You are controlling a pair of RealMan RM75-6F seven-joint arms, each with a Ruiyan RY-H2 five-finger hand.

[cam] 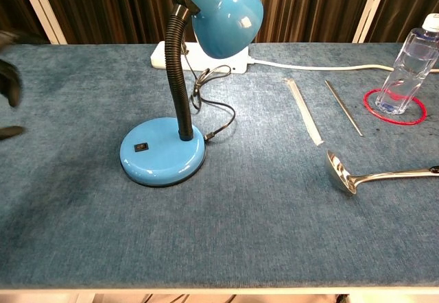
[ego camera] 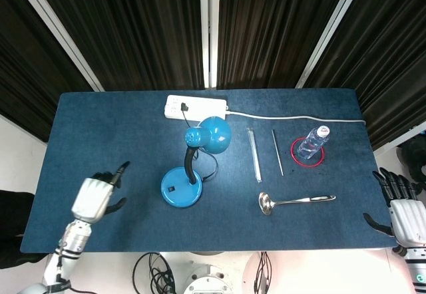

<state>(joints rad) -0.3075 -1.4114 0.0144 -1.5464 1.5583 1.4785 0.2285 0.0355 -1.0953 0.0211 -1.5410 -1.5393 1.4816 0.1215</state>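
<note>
A blue desk lamp (ego camera: pixel 183 187) (cam: pixel 163 158) stands on the blue table, its shade (ego camera: pixel 212 134) (cam: pixel 221 9) on a black flexible neck, a small switch on its round base. My left hand (ego camera: pixel 96 195) hovers well to the left of the base, fingers apart and empty; the chest view catches only dark fingertips (cam: pixel 8 83) at its left edge. Off the table's right end, my right hand (ego camera: pixel 401 209) hangs with fingers spread, holding nothing.
A white power strip (ego camera: pixel 195 106) (cam: pixel 199 57) lies behind the lamp, its cable running right. Further right lie a clear tube (ego camera: pixel 254 154), a thin rod (ego camera: pixel 277 152), a metal ladle (ego camera: pixel 293 202) (cam: pixel 374 176), and a water bottle (ego camera: pixel 312 142) (cam: pixel 409 63) on a red ring.
</note>
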